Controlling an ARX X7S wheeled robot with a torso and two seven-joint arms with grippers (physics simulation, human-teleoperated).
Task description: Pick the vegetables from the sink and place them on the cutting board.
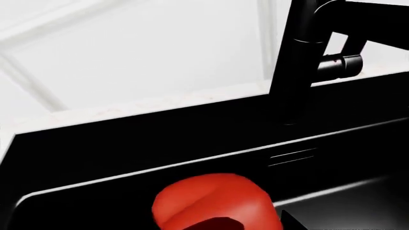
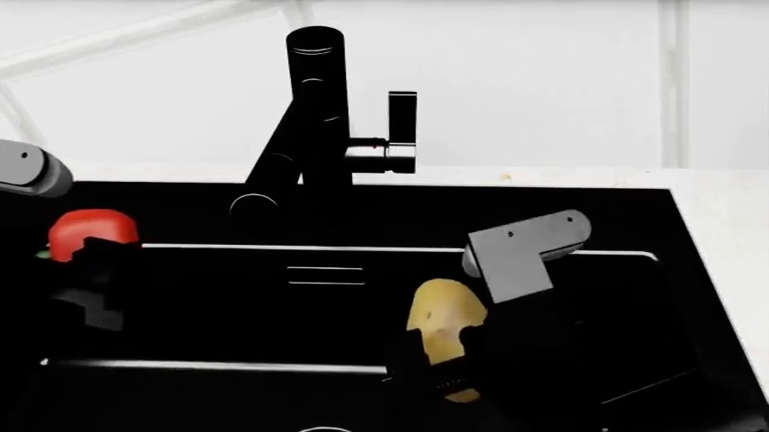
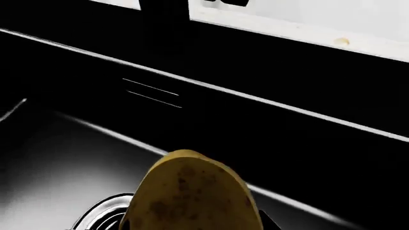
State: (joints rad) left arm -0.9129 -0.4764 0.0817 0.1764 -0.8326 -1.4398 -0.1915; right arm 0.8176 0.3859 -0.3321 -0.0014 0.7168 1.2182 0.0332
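My left gripper (image 2: pixel 90 270) pinches the pepper (image 2: pixel 92 232), my right gripper (image 2: pixel 451 360) the potato (image 2: pixel 445 317), both over the sink (image 2: pixel 360 225). The faucet (image 2: pixel 315 117) stands beyond, between them. My right wrist view and the head view's bottom edge show the drain (image 3: pixel 102 215) below.

Soft blur, blown-out white wall (image 2: pixel 541 81), featureless black sink (image 2: pixel 216 306).

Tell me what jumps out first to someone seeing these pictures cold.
Two bright vegetables against an all-black sink: a red pepper at the head view's left, in the left pincer, and a tan speckled potato lower and right of centre, in the right pincer. Behind them a tall black faucet rises against the white wall.
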